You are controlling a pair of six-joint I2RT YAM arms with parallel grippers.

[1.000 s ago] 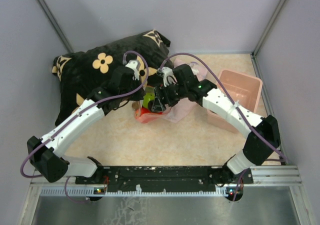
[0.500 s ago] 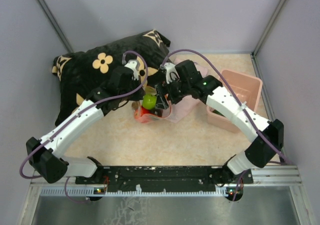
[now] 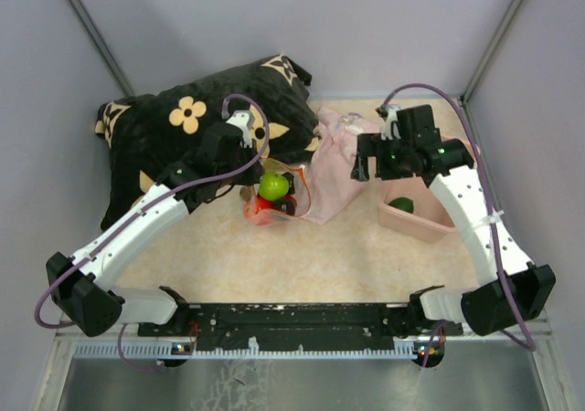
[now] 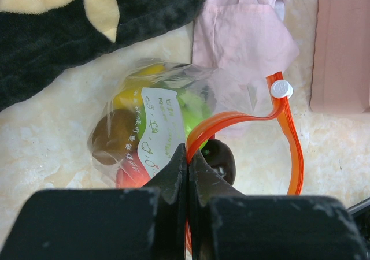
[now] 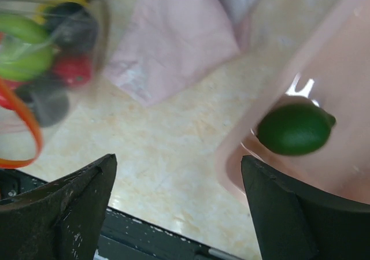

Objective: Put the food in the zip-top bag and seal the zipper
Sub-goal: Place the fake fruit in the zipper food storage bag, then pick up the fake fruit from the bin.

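The clear zip-top bag (image 4: 156, 121) lies on the table by the pillow and holds yellow, brown, red and lime green fruits (image 3: 272, 186). Its mouth gapes, and the orange-red zipper (image 4: 243, 118) loops open with a white slider (image 4: 281, 89). My left gripper (image 4: 188, 151) is shut on the zipper strip at the bag's mouth; it also shows in the top view (image 3: 263, 175). My right gripper (image 3: 364, 168) is open and empty, hovering between the pink cloth and the pink bin (image 5: 178, 159). A dark green fruit (image 5: 295, 128) lies in the bin (image 3: 403, 205).
A black pillow with cream flowers (image 3: 183, 128) lies behind the bag. A pale pink cloth (image 3: 334, 169) lies right of the bag. The pink plastic bin (image 3: 452, 160) stands at the right. Walls close in the back and both sides.
My right gripper has drawn away from the bag's mouth to the right, toward the bin. The lime green fruit stays in the bag. My left gripper has kept its hold.
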